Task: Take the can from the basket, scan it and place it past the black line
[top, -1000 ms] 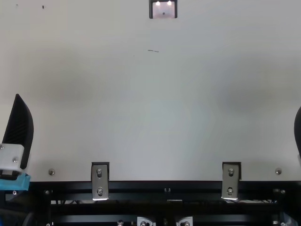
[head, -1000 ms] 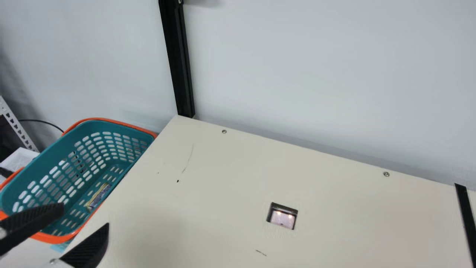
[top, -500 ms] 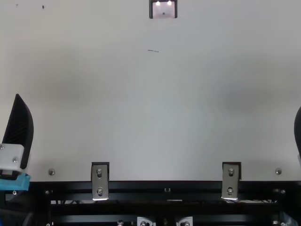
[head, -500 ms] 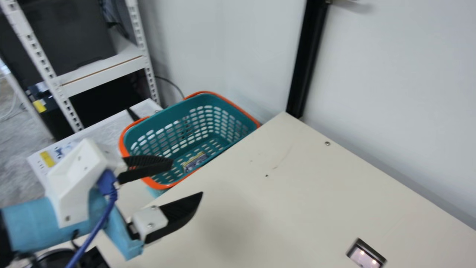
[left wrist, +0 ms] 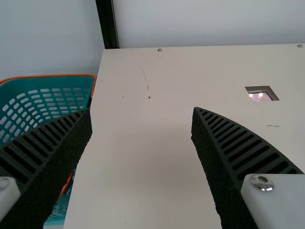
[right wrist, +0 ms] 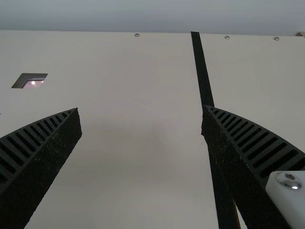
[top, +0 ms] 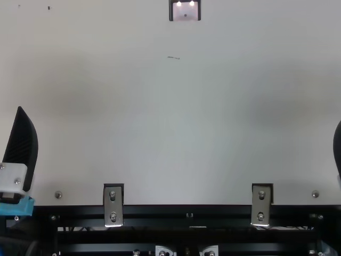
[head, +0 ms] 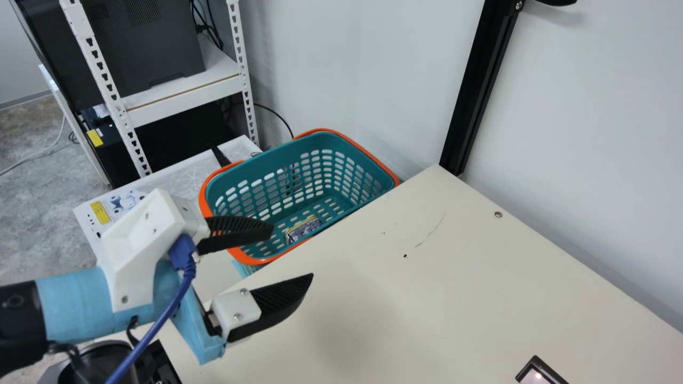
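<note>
1. Your basket [head: 240, 176] sits beside the table [head: 480, 282], holding the can [head: 303, 230], which lies on the slotted floor near the table-side wall
2. Your left gripper [head: 293, 250] has its fingers spread apart, near the basket
3. Your right gripper [top: 338, 149] is wide apart too, over the table

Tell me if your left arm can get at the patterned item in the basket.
Probably yes: the left gripper is open and empty near the basket, which is uncovered on top. The patterned item lies low inside, close to one side wall, which may crowd the fingers.
</note>
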